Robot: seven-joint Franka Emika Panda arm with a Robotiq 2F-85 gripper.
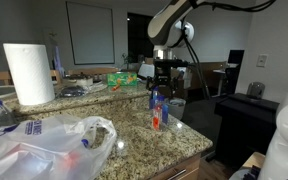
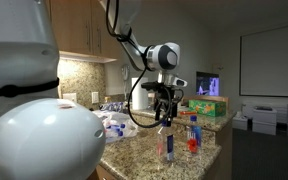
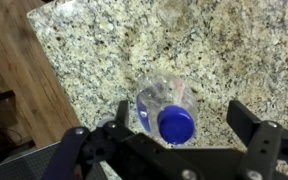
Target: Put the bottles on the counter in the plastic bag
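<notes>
My jaws are apart above the blue-capped bottle (image 3: 159, 95), upright on the table (image 3: 224, 40) at 6 o'clock, edge at 9. If I close off-centre it may tip off.

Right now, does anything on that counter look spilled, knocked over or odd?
Nothing stands out. The bottles stand upright on the counter, nothing is spilled, the plastic bag lies crumpled, and the open gripper hangs over one blue-capped bottle.
</notes>
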